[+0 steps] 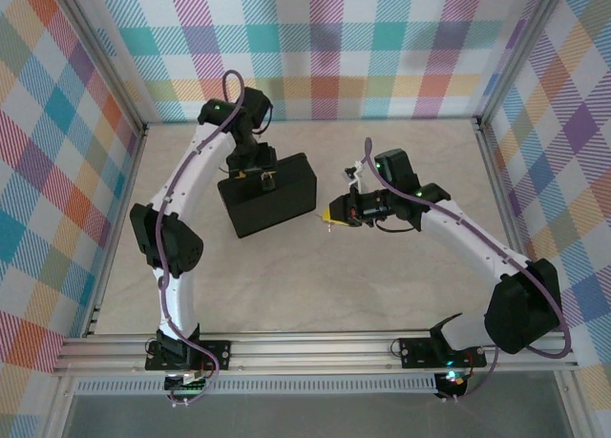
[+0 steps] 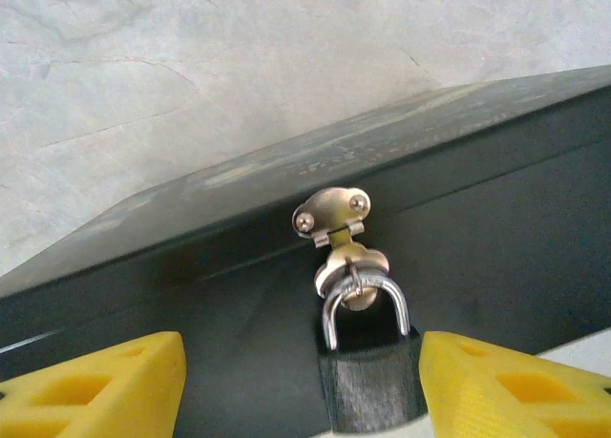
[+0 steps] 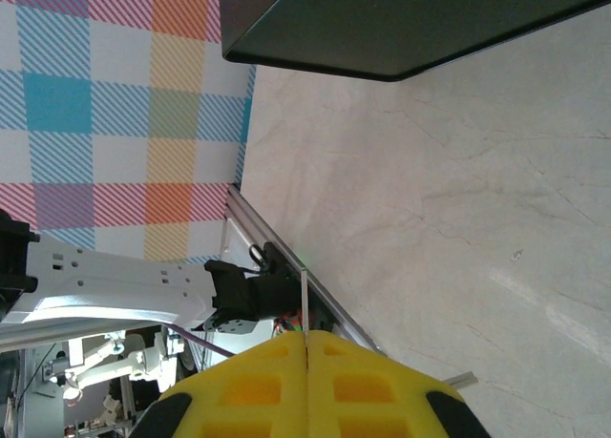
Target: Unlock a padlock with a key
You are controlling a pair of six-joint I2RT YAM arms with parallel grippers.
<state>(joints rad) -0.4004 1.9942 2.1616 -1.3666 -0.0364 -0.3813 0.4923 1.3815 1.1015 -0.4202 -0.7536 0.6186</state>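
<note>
Left arm: white tube links, chunky black joint housings. Purple cable running along links. Green light glowing on wrist housing. Right arm: same white-and-black build, own purple lead arcing round big black elbow block, green light there too. Black base plates on rail at counter's near edge. Left tool: yellow fingers, wedge-shaped, square pockets moulded in. Right tool: same yellow, pocketed, black backing at outer edges.
</note>
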